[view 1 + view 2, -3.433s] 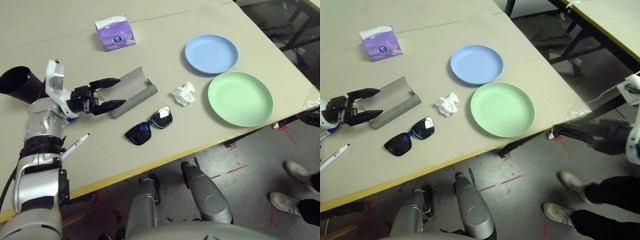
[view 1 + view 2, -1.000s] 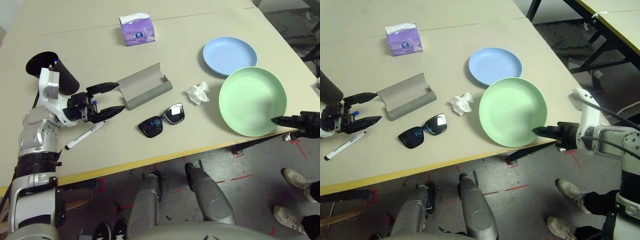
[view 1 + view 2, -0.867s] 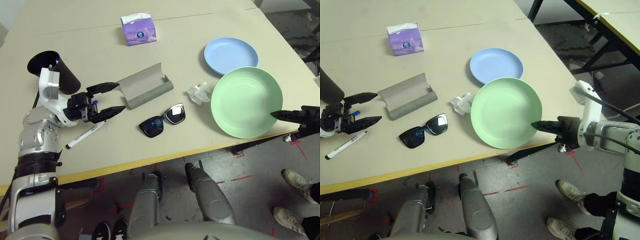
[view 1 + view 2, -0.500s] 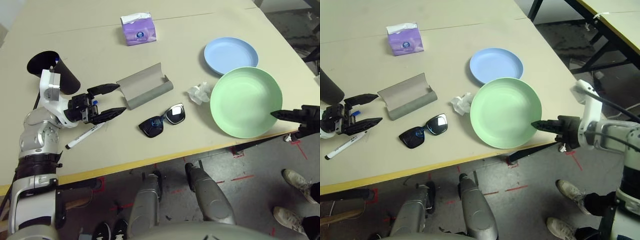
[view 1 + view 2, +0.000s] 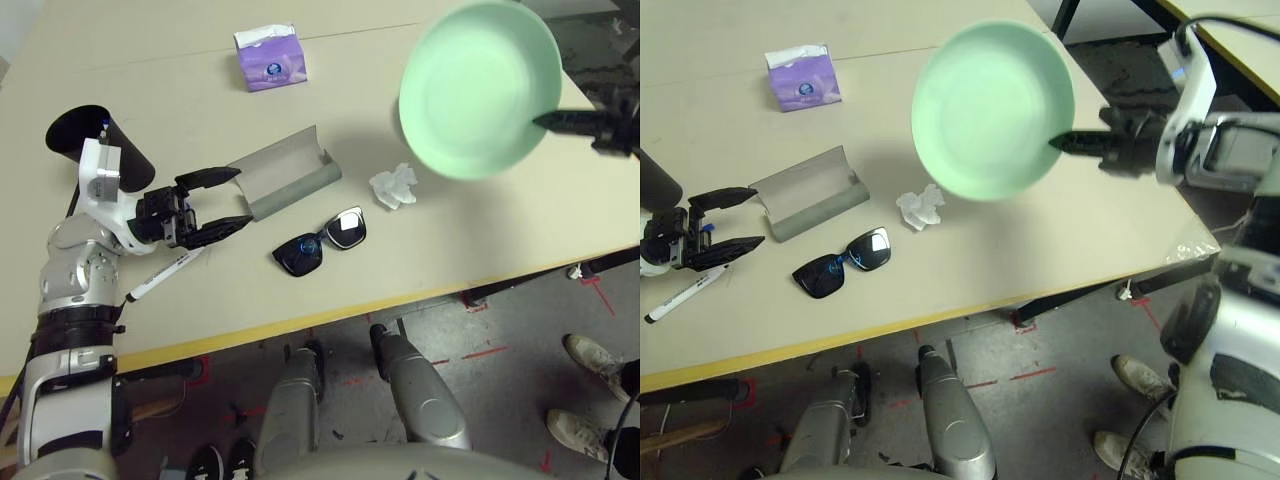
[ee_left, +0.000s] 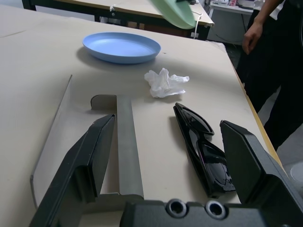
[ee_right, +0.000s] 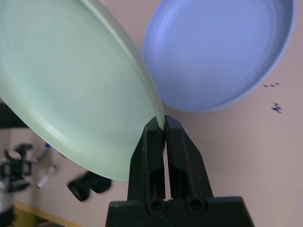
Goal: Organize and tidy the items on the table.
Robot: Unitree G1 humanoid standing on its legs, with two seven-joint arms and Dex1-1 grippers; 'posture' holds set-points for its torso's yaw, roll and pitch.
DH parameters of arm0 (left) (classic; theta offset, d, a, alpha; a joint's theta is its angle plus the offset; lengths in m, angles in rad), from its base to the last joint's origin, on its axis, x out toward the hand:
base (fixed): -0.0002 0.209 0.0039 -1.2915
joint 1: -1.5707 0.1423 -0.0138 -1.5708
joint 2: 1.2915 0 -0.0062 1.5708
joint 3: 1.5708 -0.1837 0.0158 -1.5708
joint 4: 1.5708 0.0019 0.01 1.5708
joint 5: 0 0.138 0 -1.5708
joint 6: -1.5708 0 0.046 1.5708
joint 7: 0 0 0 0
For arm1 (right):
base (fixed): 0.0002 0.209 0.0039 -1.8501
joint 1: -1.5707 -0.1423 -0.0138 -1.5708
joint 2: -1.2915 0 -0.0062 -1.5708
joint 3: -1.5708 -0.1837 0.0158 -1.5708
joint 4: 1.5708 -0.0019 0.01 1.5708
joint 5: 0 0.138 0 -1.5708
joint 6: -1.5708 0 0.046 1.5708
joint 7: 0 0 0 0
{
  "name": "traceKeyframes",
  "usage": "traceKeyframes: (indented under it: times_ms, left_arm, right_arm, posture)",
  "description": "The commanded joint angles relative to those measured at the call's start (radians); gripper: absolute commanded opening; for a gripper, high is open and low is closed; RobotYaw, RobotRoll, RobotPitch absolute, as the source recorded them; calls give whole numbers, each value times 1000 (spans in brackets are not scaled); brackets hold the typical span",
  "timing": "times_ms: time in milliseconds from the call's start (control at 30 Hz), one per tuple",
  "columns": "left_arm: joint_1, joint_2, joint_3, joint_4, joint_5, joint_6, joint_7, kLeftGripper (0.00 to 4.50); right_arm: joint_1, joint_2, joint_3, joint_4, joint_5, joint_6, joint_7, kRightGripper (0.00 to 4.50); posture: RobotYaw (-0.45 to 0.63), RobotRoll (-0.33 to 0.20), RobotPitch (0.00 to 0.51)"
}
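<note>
The green plate (image 5: 992, 110) hangs tilted in the air above the blue plate (image 7: 222, 52), pinched by its rim in the right gripper (image 5: 1065, 142). Stacking it well calls for levelling it, centring it over the blue plate and lowering gently before letting go. Beyond them, the crumpled tissue (image 5: 393, 186), sunglasses (image 5: 320, 241), glasses case (image 5: 283, 182) and a marker (image 5: 160, 276) lie on the table (image 5: 330, 300), where the left gripper (image 5: 230, 200) waits with fingers spread near the case. A second ago the green plate rested flat at the table's edge; it is now lifted clear.
</note>
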Motion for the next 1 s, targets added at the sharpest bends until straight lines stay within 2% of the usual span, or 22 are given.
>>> traceKeyframes:
  times_ms: [33, 267, 467, 667, 1000]
  left_arm:
    - [25, 0, 1, -21, 2, -22, -10, 4500]
    - [35, 13, 27, -41, -9, -35, 7, 4500]
    - [90, 13, 46, -101, -22, -33, 29, 4500]
    - [119, 22, 82, -139, -40, -33, 64, 4500]
    - [164, 24, 97, -173, -49, -35, 78, 4500]
  right_arm:
    - [-60, 30, 5, 150, -80, -76, -40, 21]
    - [-149, 78, 16, 421, -216, -337, -95, 21]
    - [-211, 107, -10, 587, -268, -546, -149, 21]
    - [-222, 118, -9, 642, -299, -604, -149, 21]
    - [-220, 124, 7, 655, -338, -577, -114, 21]
  posture:
    - [-279, 0, 273]
    - [-245, 0, 275]
    - [-216, 0, 284]
    - [-195, 0, 296]
    - [-184, 0, 307]
